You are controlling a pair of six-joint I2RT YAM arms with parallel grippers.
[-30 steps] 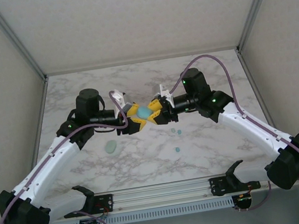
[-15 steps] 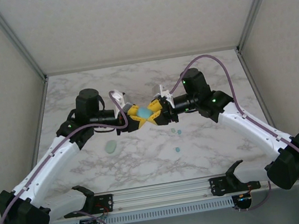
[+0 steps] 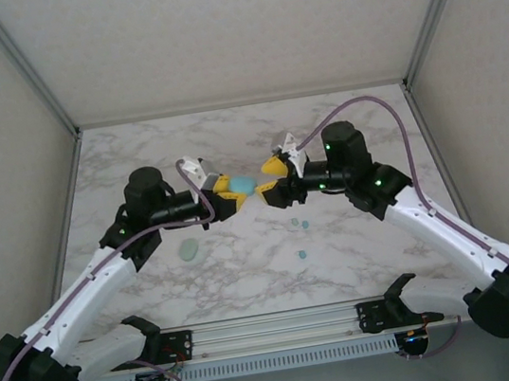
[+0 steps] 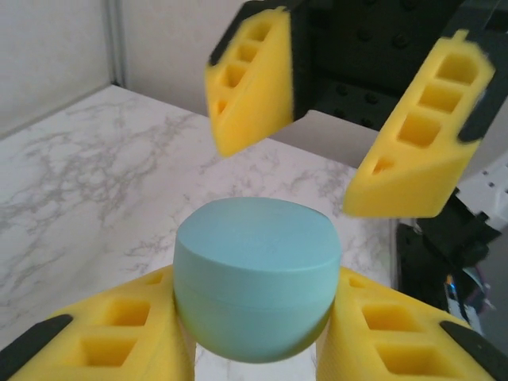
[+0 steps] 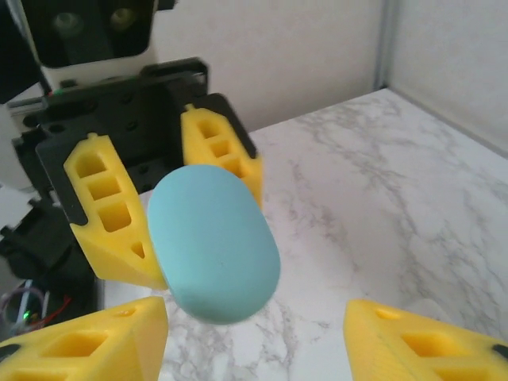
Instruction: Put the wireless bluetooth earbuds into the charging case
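A teal oval [image 3: 189,249] lies on the table [image 3: 249,282] at the left. Above the table, the left gripper [image 3: 234,193] pinches the case [image 3: 241,185] between its yellow fingers. The right gripper [image 3: 273,177] faces it, fingers spread, just off the case. Right of that, the earbuds [image 3: 300,225] lie loose on the table.

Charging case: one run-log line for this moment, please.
left gripper shut on charging case | right gripper open, apart from it | earbuds loose on table
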